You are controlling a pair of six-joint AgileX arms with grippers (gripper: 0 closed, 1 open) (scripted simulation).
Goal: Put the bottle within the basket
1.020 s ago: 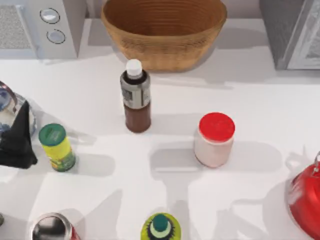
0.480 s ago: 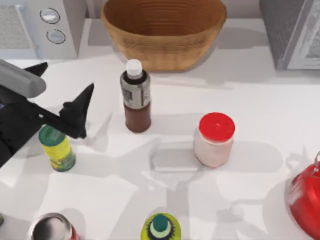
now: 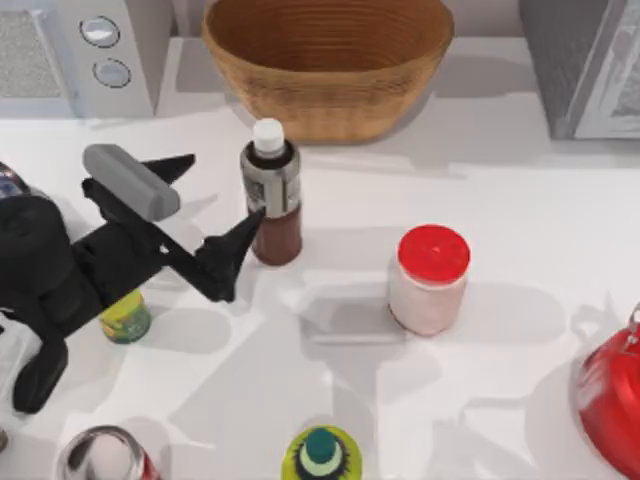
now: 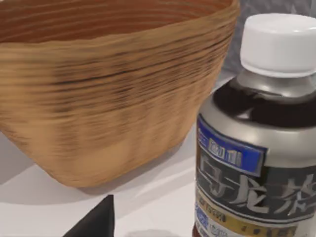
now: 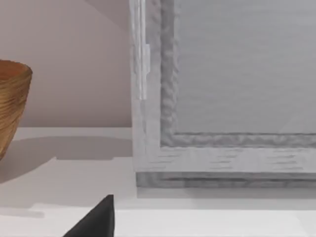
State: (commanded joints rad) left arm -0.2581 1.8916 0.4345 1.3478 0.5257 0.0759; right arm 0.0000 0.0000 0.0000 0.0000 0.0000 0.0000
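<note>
Brown bottle (image 3: 273, 195) upright before basket (image 3: 327, 62); left end effector (image 3: 215, 205) open beside

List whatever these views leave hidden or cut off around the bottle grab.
- Bottle base: cut off by the left wrist view's lower edge.
- Yellow-green bottle: top view, mostly hidden under the left gripper and its arm.
- Basket far rim: cut by the top view's upper edge.

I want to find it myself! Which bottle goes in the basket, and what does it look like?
Find the big woven basket at the back of the table. Right in front of it stands the bottle, with the left hand open beside it. It is tall, slim and dark brown with a white cap, unlike the short yellow-green bottle or the red-lidded jar.
</note>
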